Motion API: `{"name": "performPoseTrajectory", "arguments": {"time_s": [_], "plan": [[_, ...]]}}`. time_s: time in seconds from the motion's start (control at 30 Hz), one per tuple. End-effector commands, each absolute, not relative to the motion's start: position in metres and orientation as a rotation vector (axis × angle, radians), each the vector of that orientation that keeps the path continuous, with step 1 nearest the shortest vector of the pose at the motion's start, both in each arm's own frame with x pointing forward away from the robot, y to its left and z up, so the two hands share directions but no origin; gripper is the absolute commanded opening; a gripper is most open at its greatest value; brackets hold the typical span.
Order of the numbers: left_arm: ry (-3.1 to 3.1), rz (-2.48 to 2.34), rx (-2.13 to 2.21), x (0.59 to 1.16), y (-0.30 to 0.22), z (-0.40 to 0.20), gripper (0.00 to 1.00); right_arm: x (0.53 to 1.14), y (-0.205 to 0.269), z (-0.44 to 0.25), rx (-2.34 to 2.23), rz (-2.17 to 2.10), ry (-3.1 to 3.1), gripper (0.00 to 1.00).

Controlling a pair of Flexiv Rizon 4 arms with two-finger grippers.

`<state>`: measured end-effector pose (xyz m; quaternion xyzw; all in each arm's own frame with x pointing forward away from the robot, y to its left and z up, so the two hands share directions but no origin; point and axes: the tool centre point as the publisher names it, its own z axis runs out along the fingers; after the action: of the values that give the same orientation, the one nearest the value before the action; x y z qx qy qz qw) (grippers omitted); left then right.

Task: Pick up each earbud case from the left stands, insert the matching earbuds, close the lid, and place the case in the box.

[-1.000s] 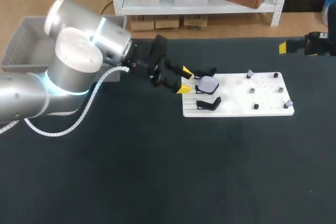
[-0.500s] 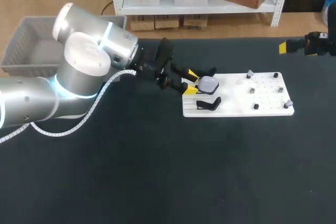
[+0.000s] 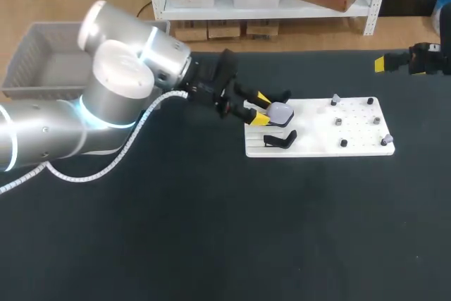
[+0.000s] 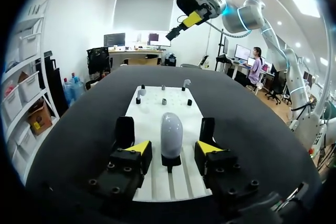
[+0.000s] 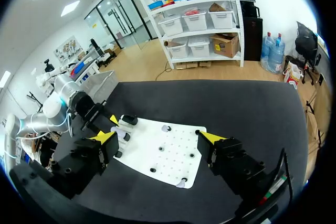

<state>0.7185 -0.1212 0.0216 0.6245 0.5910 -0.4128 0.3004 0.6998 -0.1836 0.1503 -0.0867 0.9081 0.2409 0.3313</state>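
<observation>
Resting on a black stand (image 4: pixel 170 161) at the left end of the white board (image 3: pixel 359 142), the pale earbud case (image 3: pixel 280 112) sits between the spread yellow fingers (image 4: pixel 137 147) of the left claw (image 3: pixel 261 108), a gap on each side. The right claw (image 5: pixel 158 137), fingers wide apart, hangs well away near the worktop's (image 3: pixel 211 230) far right corner.

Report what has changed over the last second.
The left gripper edged slightly further over the white board; its open jaws now flank the earbud case without gripping it. The case, board, right gripper and grey bin stayed put.
</observation>
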Motion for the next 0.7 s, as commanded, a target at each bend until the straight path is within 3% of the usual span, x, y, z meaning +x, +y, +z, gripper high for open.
{"name": "performPoseTrajectory", "arguments": {"time_s": [0.03, 0.7], "plan": [[1.564, -1.107, 1.667, 0.7227, -0.1257, 0.0180, 0.51, 0.6999, -0.1847, 0.1499, -0.230, 0.635, 2.373, 1.00], [1.550, -1.085, 1.648, 0.7182, -0.1299, 0.0159, 0.47, 0.6999, -0.1847, 0.1499, -0.230, 0.635, 2.373, 1.00]]}}
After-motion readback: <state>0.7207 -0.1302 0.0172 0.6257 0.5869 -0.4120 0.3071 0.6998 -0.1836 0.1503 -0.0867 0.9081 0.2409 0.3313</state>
